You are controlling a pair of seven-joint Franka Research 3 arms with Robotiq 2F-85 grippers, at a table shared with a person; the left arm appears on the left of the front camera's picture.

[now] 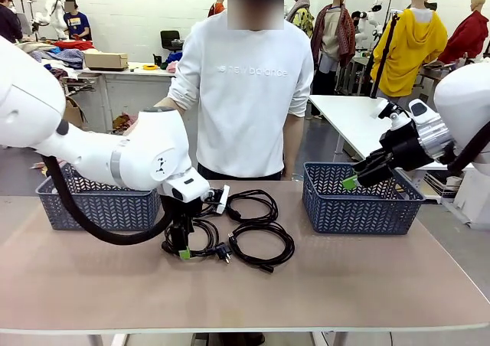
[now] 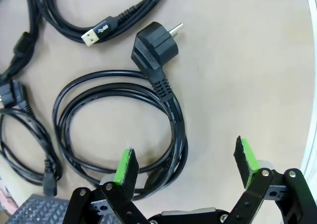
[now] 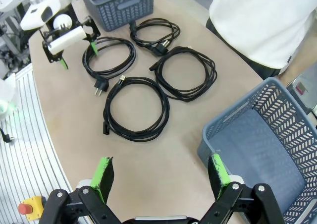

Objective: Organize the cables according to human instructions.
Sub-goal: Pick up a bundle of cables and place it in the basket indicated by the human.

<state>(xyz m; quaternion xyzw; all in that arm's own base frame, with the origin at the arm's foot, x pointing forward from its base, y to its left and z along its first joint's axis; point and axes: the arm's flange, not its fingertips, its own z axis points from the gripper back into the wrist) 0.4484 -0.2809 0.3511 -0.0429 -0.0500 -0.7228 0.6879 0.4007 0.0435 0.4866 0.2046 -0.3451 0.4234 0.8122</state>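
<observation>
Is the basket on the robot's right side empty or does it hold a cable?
Empty. The right wrist view shows the bare floor of the dark grey-blue woven-pattern plastic basket; no cable lies inside.

A dark grey-blue woven-pattern left basket (image 1: 99, 208) and a matching right basket (image 1: 360, 208) stand well apart near the far edge of the tan surface (image 1: 321, 292). A person in a white sweatshirt (image 1: 245, 93) stands at that far edge, between them. Farther back, a cardboard box (image 1: 106, 59) sits on a cluttered table at the left and a white table (image 1: 348, 112) stands at the right, while a yellow box with a red button (image 3: 26, 207) lies off the surface's near rim.
</observation>
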